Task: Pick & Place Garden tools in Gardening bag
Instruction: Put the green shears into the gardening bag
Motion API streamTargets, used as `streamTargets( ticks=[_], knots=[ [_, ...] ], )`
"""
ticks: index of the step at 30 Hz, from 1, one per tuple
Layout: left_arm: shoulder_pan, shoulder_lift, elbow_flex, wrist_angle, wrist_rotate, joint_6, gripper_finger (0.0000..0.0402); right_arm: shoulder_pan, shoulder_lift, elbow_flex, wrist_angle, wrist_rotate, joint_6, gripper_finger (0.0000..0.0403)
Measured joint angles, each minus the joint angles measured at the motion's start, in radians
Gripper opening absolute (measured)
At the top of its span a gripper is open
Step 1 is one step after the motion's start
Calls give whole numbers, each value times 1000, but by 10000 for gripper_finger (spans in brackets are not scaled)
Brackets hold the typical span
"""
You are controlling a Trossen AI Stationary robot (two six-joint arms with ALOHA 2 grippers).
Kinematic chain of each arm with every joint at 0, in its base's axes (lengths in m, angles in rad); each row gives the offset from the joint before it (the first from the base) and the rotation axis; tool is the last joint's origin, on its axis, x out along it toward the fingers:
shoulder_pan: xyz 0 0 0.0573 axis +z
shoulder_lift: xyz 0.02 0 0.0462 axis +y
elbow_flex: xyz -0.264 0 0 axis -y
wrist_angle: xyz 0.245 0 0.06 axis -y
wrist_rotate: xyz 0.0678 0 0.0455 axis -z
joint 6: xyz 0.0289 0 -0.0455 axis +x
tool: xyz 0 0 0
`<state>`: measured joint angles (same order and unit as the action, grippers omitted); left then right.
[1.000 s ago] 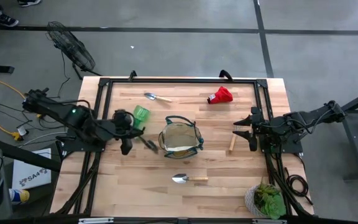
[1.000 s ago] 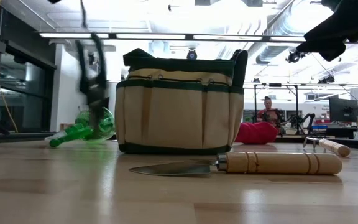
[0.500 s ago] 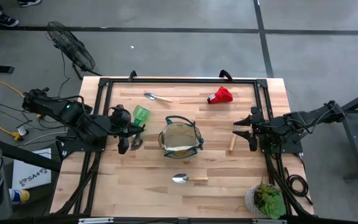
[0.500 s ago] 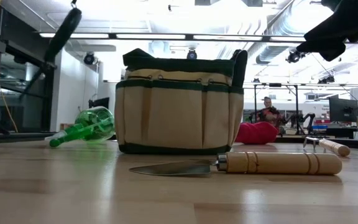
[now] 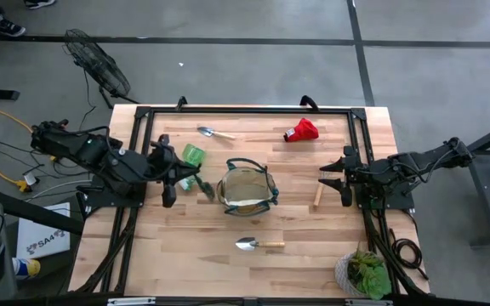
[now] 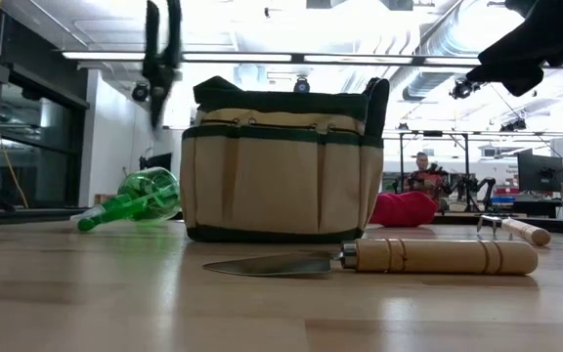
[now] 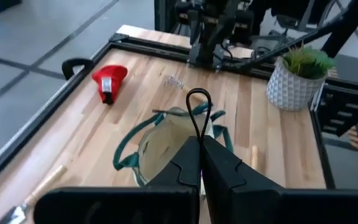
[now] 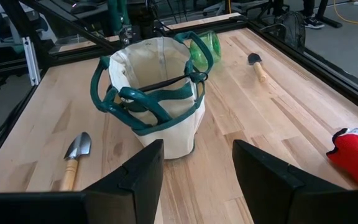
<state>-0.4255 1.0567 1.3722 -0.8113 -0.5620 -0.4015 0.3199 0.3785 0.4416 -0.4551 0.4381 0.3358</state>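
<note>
Left of the table's middle, my left gripper (image 7: 201, 158) is up off the wood, jaws clamped together on the pruning shears (image 6: 161, 59). Shears hang clear of the table, just beside the left wall of the gardening bag (image 5: 272, 189), not yet over its opening. Dark loop of the shears sticks out past my left fingertips in the wrist view, with the bag mouth beyond it.

Bag stands upright at the centre of the table (image 5: 185, 238), green loop handles drooping across the opening. Can't tell what's in it.

Right gripper (image 8: 194, 180) is parked at the right edge, pointed at the bag, jaws apart, nothing between them. Wooden-handled tool (image 5: 318, 195) lies flat just beside it, between that gripper and the bag, not touching either.

Other tools on the wood:
- bright green piece (image 5: 193, 155) lies on its side, left of the bag and toward the far edge, near my left gripper
- trowel (image 5: 215, 133) near the far edge, left of centre
- red piece (image 5: 301, 130) near the far edge, toward the right corner
- second trowel (image 5: 259, 244) flat toward the near edge, in front of the bag, blade pointing left

Potted plant (image 5: 364, 274) sits at the near right corner, well apart from everything else.
</note>
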Motion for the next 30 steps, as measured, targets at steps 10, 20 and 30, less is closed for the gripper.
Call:
streamTargets(
  ticks=[10, 20, 30],
  knots=[
    [1, 39, 21, 112, -38, 172, 0, 0, 0, 0, -1, 0, 0, 183],
    [2, 63, 20, 193, -61, 322, 0, 0, 0, 0, 0, 0, 0, 183],
    [72, 85, 20, 193, -53, 327, 0, 0, 0, 0, 0, 0, 0, 183]
  ],
)
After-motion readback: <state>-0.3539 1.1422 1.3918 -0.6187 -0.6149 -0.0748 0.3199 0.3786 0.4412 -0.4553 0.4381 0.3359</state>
